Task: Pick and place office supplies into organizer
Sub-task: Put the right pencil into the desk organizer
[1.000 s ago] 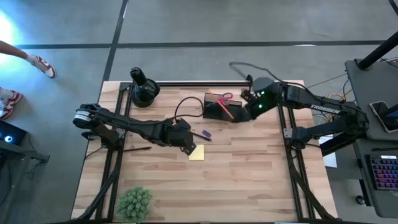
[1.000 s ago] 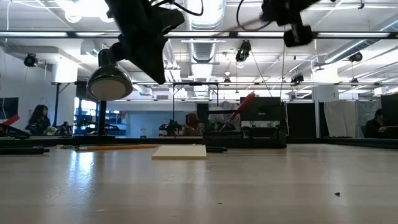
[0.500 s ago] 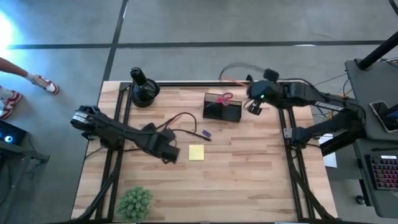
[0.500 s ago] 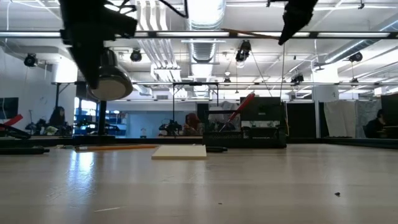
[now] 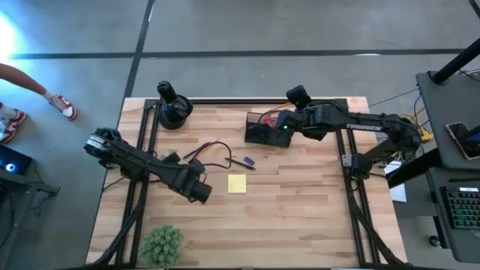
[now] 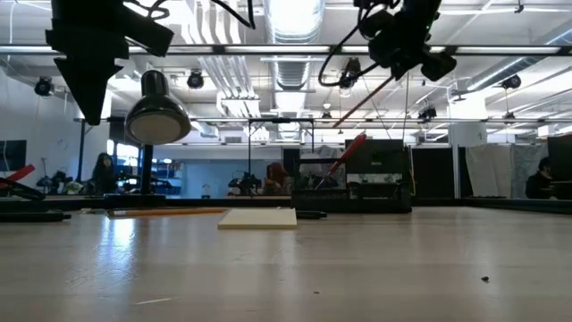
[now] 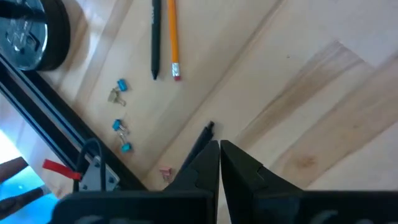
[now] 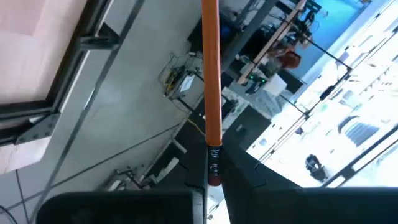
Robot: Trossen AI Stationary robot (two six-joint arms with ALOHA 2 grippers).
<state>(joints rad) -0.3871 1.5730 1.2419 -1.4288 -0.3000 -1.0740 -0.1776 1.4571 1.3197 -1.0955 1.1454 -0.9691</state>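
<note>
The right jaws (image 8: 213, 177) are clamped on the eraser end of an orange pencil (image 8: 211, 74), which juts out ahead of them. A second ago this arm was at the organizer's right end; half a second ago it was just to the right of it; now it is back, its jaws (image 5: 283, 124) just above the box's right end. In the low view the pencil (image 6: 362, 96) slants down from the raised wrist toward the box. My reading: the arm lifted and turned the pencil to aim it, and it is not yet dropped in. The red scissors (image 5: 270, 118) already stand in the organizer.

The left jaws (image 7: 219, 163) are shut on nothing. They have drawn back from the yellow pad (image 5: 237, 184), which a second ago they were beside, and now hang near the desk's (image 5: 300, 210) left front. The pad lies in the same spot, flat on the wood. The purple piece (image 5: 247, 160) is likewise unmoved. A black pen (image 7: 155, 43) and another pencil (image 7: 172, 40) lie side by side near the desk's left edge, unpicked.
</note>
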